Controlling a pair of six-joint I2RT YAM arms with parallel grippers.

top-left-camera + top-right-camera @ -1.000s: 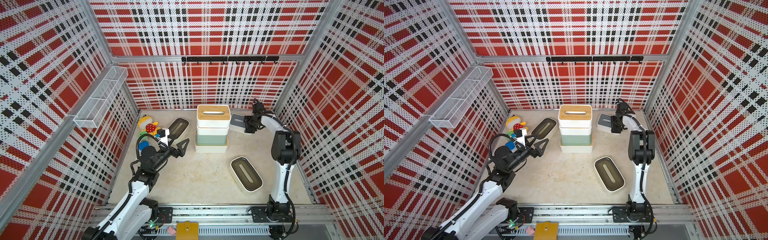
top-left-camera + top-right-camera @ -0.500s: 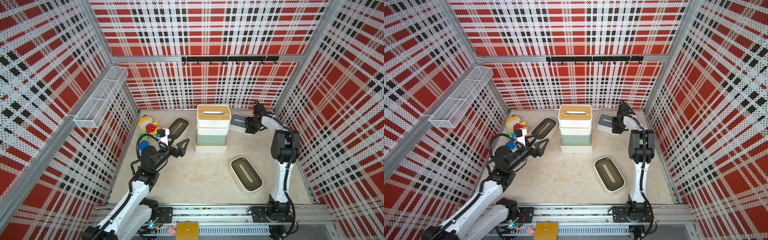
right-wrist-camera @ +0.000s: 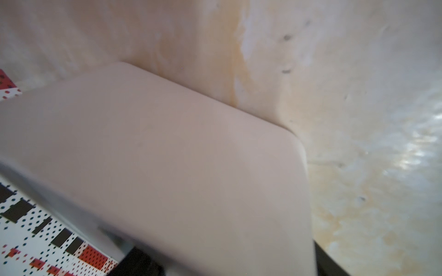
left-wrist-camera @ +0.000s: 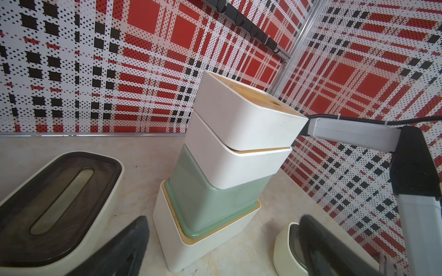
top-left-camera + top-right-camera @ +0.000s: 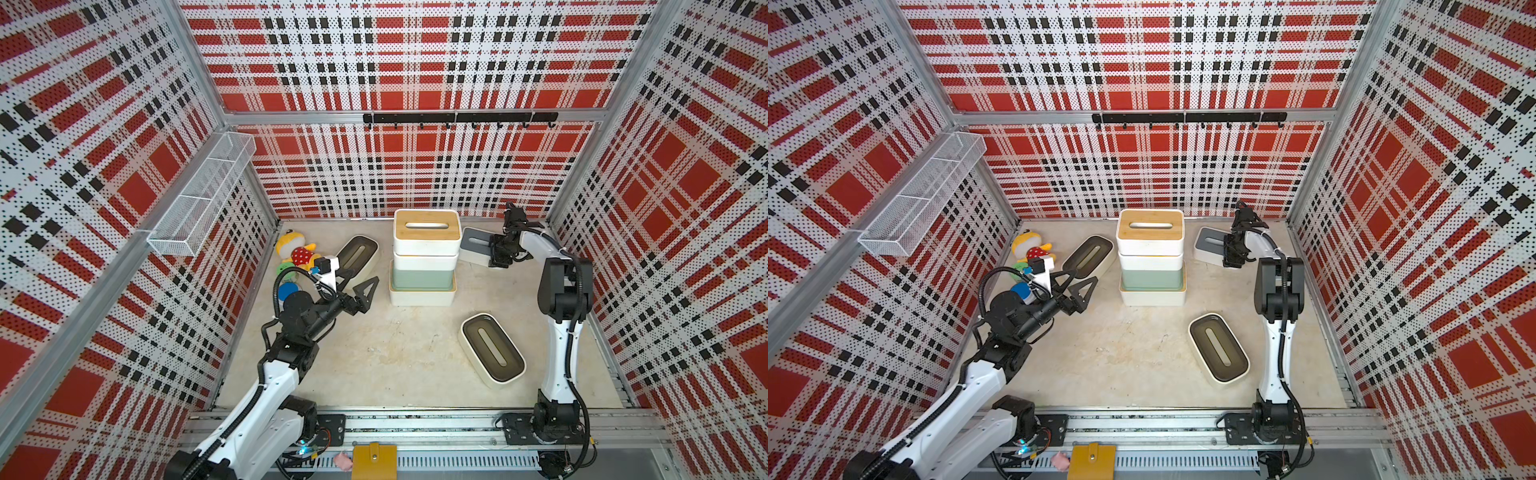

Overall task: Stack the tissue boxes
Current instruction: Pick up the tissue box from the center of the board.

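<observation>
Mid-table stands a stack of tissue boxes: a white box with a tan lid, a mint-green one, then two white ones, the top with a tan wood lid. My left gripper hovers open left of the stack, holding nothing. A dark-olive-lidded box lies behind it; another lies front right. At the back right my right gripper is part open at the end of a tilted grey-lidded box.
A yellow-red plush toy and small green and blue discs sit by the left wall. A wire basket hangs on that wall and a hook rail on the back wall. The right arm stands upright near the right wall.
The right gripper has shifted slightly at the grey-lidded box, which stays beside the stack. The left arm has not moved.
</observation>
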